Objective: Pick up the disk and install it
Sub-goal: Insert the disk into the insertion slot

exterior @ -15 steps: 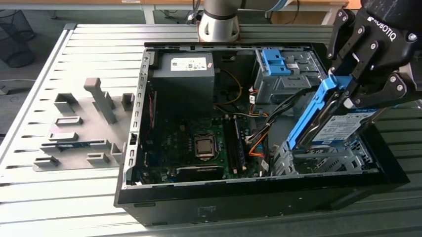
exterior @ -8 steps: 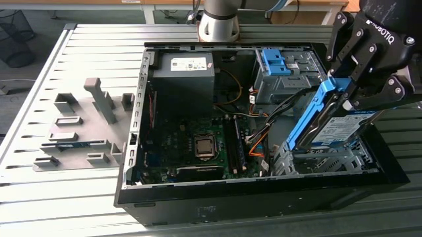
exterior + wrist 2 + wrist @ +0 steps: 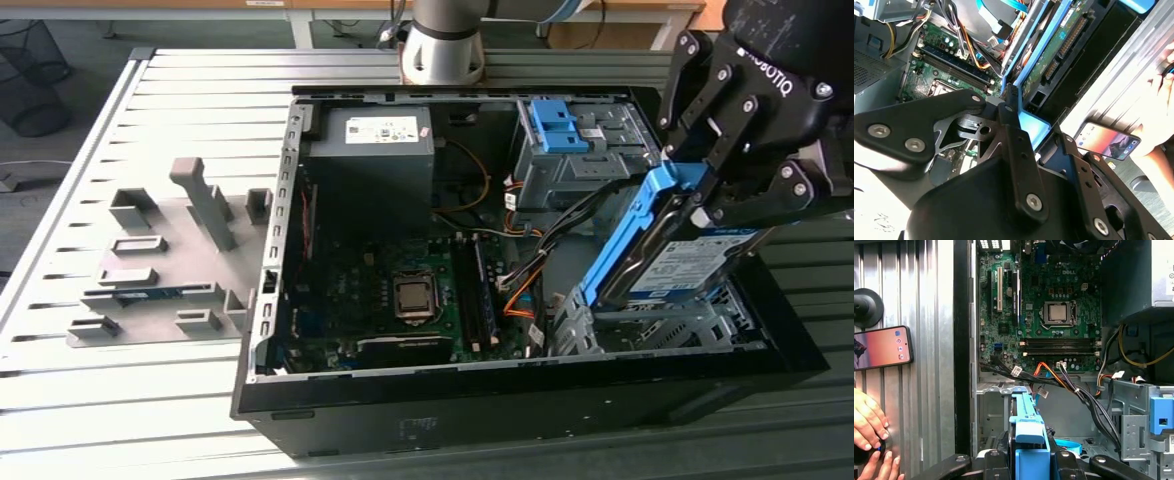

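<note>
The disk (image 3: 683,268), a silver drive with a white-and-blue label in a bright blue caddy, hangs tilted on edge over the metal drive cage (image 3: 654,328) at the near corner of the open computer case (image 3: 534,385), on the exterior view's right. My gripper (image 3: 697,203) is shut on the disk's upper end. In the second wrist view the black fingers (image 3: 1013,125) clamp the blue frame, and the disk's green circuit side (image 3: 1054,52) runs away from them. In the first wrist view the caddy's blue end (image 3: 1026,435) points toward the cage below.
The motherboard (image 3: 1049,315) and loose cables (image 3: 1074,385) lie inside the case. A power-supply box (image 3: 380,135) and a bare blue bracket (image 3: 558,125) sit at the back. A grey fixture plate (image 3: 167,260) lies on the slatted table. A phone (image 3: 884,347) and a person's hand (image 3: 869,425) are beside the case.
</note>
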Available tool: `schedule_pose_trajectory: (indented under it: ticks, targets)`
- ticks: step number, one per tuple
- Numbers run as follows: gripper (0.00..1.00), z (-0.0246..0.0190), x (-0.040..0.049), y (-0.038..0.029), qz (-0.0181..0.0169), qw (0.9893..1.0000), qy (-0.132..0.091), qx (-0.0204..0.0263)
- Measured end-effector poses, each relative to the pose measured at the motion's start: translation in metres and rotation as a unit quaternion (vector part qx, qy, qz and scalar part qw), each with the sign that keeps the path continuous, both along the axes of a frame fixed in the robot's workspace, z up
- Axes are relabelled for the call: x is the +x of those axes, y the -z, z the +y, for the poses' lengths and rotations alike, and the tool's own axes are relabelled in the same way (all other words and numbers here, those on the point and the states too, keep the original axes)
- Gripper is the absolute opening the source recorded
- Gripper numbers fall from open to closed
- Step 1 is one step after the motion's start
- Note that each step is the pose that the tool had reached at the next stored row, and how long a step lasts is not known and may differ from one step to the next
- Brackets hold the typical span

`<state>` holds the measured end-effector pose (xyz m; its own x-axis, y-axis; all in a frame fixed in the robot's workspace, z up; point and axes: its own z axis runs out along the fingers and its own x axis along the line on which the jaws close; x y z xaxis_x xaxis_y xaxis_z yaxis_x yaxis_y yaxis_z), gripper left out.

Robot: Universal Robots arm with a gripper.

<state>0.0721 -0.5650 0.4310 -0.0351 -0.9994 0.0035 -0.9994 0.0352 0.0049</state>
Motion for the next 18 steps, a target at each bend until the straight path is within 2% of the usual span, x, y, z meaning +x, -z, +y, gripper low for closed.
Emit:
schedule_pose_trajectory:
  ticks: [8, 18]
  targets:
    - [0.37, 0.0000, 0.0000, 0.0043, 0.0000, 1.0000, 0.000, 0.0000]
    - [0.37, 0.0000, 0.0000, 0.0060, 0.0000, 1.0000, 0.000, 0.0000]
